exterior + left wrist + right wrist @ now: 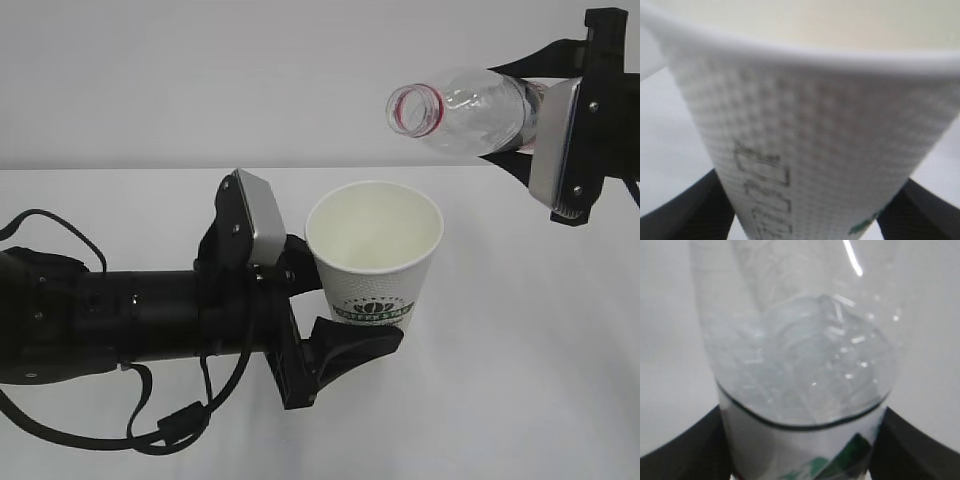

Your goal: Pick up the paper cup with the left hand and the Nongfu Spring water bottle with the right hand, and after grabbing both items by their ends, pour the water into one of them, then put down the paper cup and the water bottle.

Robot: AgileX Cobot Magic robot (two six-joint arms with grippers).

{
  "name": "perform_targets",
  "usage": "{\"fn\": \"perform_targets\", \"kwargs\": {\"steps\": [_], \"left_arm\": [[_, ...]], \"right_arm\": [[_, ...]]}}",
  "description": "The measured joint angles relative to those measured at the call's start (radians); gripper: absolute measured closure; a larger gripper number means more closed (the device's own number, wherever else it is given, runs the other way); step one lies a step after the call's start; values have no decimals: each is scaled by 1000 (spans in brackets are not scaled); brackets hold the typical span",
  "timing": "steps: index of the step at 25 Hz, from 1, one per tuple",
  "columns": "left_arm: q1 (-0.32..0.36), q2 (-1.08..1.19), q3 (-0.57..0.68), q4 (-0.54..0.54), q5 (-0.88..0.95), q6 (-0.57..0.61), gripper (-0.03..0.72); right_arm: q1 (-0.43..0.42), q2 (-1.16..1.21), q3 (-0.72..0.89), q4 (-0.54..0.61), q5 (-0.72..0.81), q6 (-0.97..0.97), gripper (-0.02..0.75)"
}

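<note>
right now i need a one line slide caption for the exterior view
Left gripper holds the paper cup upright while the right gripper tips the uncapped water bottle toward it above the white table.

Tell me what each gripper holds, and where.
Left gripper holds the paper cup by its lower part; right gripper holds the tilted water bottle around its labelled body.

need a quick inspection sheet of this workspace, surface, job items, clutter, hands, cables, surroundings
surface: plain white table, bare where visible
paper cup: upright, mouth open, held off the table; contents not visible
water bottle: uncapped, tipped nearly level, mouth toward the cup and above it; no stream seen
clutter: nothing seen
left hand: fingers either side of the cup's lower part
right hand: clamped on the bottle's labelled body
cables: black cable loops under the left arm
surroundings: blank pale wall
</note>
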Motion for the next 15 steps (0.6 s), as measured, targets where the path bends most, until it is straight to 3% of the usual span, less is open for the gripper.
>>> {"fn": "perform_targets", "kwargs": {"steps": [15], "left_arm": [[0, 0, 0, -23, -6, -1, 97]], "right_arm": [[0, 0, 0, 42, 0, -113, 210]]}}
